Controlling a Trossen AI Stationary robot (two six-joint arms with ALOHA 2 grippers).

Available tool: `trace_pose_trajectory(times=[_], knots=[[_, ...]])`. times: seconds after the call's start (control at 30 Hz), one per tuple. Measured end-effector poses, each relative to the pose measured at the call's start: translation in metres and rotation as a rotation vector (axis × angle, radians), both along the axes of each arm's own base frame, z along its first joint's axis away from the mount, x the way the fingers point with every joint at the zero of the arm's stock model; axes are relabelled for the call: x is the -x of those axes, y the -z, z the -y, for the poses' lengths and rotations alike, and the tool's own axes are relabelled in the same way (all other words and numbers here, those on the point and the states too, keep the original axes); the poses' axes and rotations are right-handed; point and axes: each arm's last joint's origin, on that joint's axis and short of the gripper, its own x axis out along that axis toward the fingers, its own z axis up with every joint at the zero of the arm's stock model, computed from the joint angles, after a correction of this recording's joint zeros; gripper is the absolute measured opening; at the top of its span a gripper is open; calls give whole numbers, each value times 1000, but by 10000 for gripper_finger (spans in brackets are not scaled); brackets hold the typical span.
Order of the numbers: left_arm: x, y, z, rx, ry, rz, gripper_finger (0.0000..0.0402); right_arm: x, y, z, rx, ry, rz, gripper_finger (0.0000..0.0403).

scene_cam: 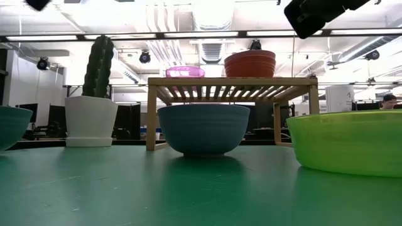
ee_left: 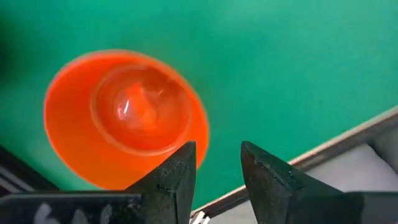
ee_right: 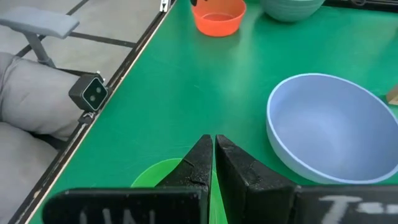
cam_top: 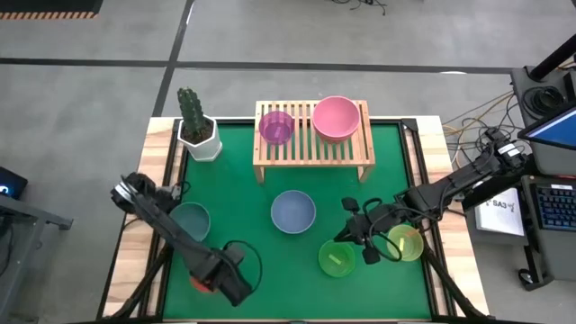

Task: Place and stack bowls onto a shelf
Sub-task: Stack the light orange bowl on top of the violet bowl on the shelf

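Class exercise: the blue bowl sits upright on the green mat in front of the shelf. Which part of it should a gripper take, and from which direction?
Grip the rim of the blue bowl, coming straight down from above. It stands upright with its mouth open upward, so one finger can go inside the wall and one outside. Its rounded sides, seen in the low view, offer little to pinch from the side. The side facing away from the shelf looks freest.

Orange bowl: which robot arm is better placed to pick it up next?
Left. The left end effector hovers just above the small orange round plastic bowl, fingers open. The right end effector is far across the table, beside the green round plastic bowl.
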Motion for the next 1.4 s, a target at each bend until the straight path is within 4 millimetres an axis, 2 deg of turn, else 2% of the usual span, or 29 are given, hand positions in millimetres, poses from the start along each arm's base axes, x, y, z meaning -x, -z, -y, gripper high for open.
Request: trace_pose_trajectory(times=[0.13,0.3,0.6,0.87,0.97,1.17,1.3,1.4], knots=[[7,18,13,-55,-49,-42,110,0,0,0,-1,-1,0,11],[6,29,20,-66,-51,-48,110,0,0,0,-1,-1,-1,11],[6,33,18,-121,-55,-13,122,0,-1,0,12,-10,10,11],[8,56,16,-103,-78,29,131,0,-1,0,18,-14,12,11],[7,58,16,-91,-44,43,110,0,-1,0,18,-14,12,11],[3,49,20,-75,24,59,12,0,-1,0,18,-13,13,11],[1,42,22,-35,72,51,5,0,-1,0,19,-14,13,11],[-6,29,24,2,172,66,2,0,-1,0,21,-15,13,11]])
